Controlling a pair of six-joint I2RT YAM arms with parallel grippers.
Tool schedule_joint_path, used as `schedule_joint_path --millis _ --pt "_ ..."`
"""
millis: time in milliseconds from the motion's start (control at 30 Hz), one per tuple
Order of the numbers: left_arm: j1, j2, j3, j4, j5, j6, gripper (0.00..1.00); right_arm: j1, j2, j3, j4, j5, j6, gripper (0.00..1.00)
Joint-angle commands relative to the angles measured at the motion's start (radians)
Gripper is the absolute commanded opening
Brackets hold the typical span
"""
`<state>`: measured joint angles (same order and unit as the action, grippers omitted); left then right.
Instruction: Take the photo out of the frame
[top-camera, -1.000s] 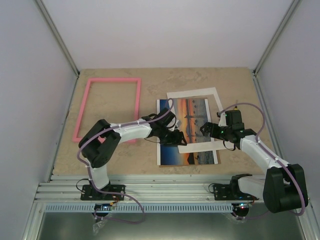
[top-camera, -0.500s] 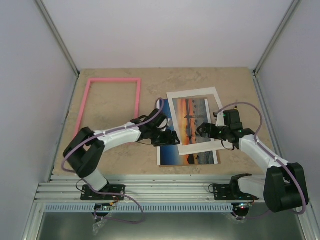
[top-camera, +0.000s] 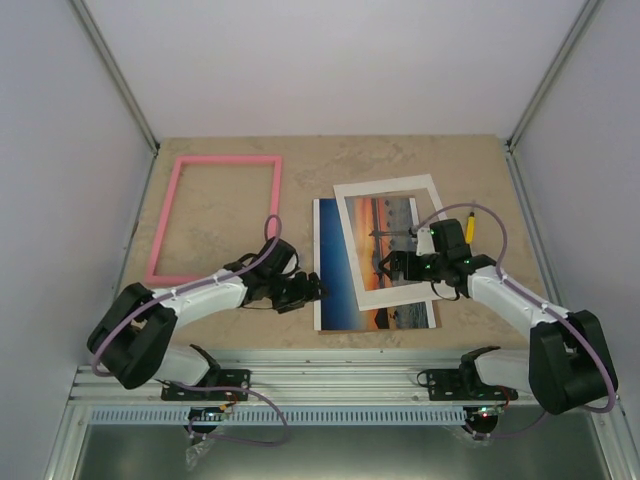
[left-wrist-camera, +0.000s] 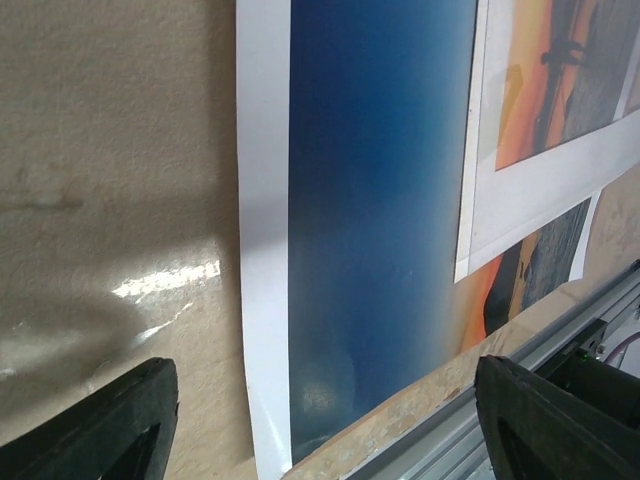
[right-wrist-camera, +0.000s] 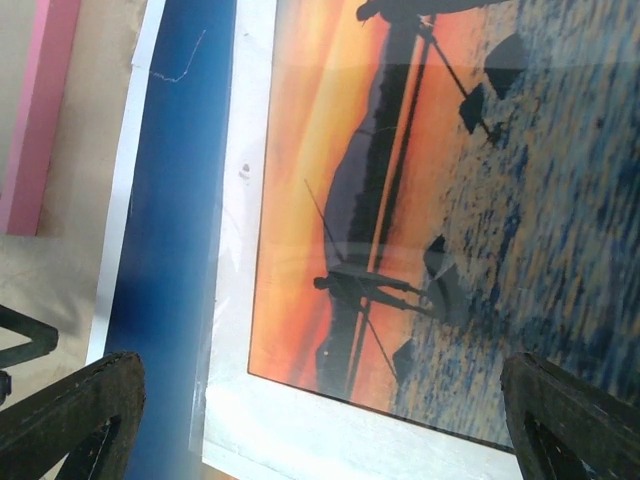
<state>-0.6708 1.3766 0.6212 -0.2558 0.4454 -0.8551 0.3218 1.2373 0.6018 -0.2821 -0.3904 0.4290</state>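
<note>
Photo (top-camera: 330, 262) flat on the tan table (top-camera: 305, 170), out of the pink frame (top-camera: 228, 160) and a bit right of the middle. Far left: that frame, flat too, bare table showing inside its thin rails, well apart from the photo. Next, left gripper (top-camera: 310, 289) near the front, just beside the photo's left edge, fingers wide apart, holding nothing. Then the photo's dark blue side, with a white strip along the edge. On top of the photo, a white mat (top-camera: 385, 188), tilted, its far end sticking out past the photo. Orange sky and small dark figures seen through the mat's window. Last, right gripper (top-camera: 392, 266) over the mat, fingers wide apart too, holding nothing.
</note>
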Motion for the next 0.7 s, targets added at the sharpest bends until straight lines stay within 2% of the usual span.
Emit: schedule_joint_path --millis 0,300,500,667 --pt "0.004 0.008 -0.035 0.126 0.025 -0.071 0.83 0.025 0.011 0.03 0.026 -0.016 -0.009 0.98" --pt "0.005 0.104 -0.038 0.216 0.047 -0.084 0.8 0.044 0.004 0.036 0.017 -0.014 -0.009 0.98" --pt "0.005 0.139 -0.001 0.21 0.077 -0.053 0.76 0.049 -0.002 0.036 0.017 -0.016 -0.004 0.98" --pt "0.005 0.108 0.039 0.162 0.061 -0.026 0.72 0.051 -0.003 0.04 0.017 -0.017 -0.002 0.98"
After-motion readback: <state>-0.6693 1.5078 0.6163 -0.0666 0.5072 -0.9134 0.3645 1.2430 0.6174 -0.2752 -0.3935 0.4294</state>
